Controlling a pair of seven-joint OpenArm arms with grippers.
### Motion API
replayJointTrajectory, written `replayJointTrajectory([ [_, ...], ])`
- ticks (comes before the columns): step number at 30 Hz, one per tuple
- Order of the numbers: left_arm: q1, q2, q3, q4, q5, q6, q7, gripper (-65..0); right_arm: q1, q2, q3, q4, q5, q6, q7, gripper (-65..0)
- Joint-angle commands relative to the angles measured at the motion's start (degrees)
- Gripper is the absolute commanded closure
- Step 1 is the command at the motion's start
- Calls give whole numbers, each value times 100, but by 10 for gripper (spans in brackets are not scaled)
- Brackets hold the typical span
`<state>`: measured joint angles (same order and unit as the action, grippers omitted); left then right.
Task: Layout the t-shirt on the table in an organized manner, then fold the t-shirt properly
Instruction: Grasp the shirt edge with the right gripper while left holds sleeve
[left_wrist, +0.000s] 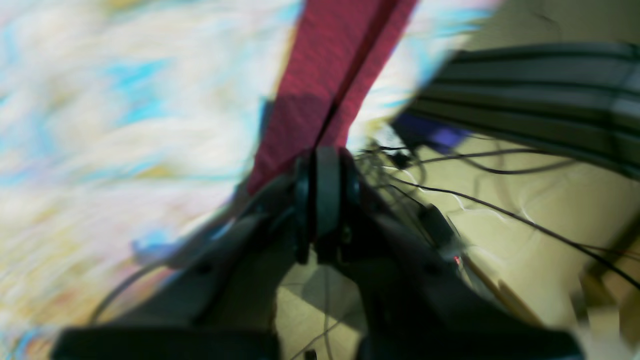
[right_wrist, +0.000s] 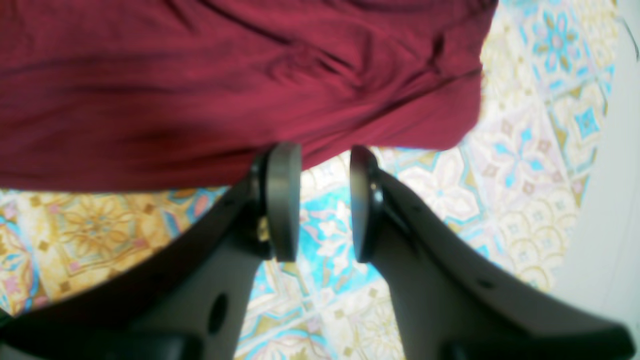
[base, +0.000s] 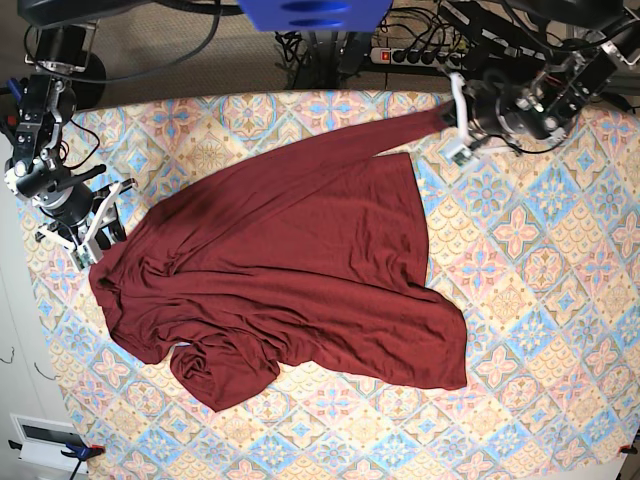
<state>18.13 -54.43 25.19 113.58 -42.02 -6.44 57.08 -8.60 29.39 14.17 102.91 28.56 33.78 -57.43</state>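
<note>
Layout in progress, no fold started.
Left gripper (base: 452, 128) clamps a stretched t-shirt (base: 290, 270) corner; right gripper (right_wrist: 317, 200) half-open, empty, beside the rumpled edge on table (base: 540, 300).

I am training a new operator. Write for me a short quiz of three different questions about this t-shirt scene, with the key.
1. True or false: the left tool is shut on the t-shirt.
2. The right tool is: A) open, holding nothing; B) shut on cloth.
3. Fill in: the t-shirt lies on the ____.

Key: 1 true; 2 A; 3 table.
</note>
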Motion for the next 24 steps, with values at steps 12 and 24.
replayJointTrajectory([
  [12, 565, -91, -1618, 93, -22, -20, -42, 0, 170, 107, -719, -239, -425, -15, 130, -162],
  [24, 679, -99, -1618, 57, 145, -20, -33, 0, 1559, -499, -982, -1531, -1849, -24, 139, -301],
])
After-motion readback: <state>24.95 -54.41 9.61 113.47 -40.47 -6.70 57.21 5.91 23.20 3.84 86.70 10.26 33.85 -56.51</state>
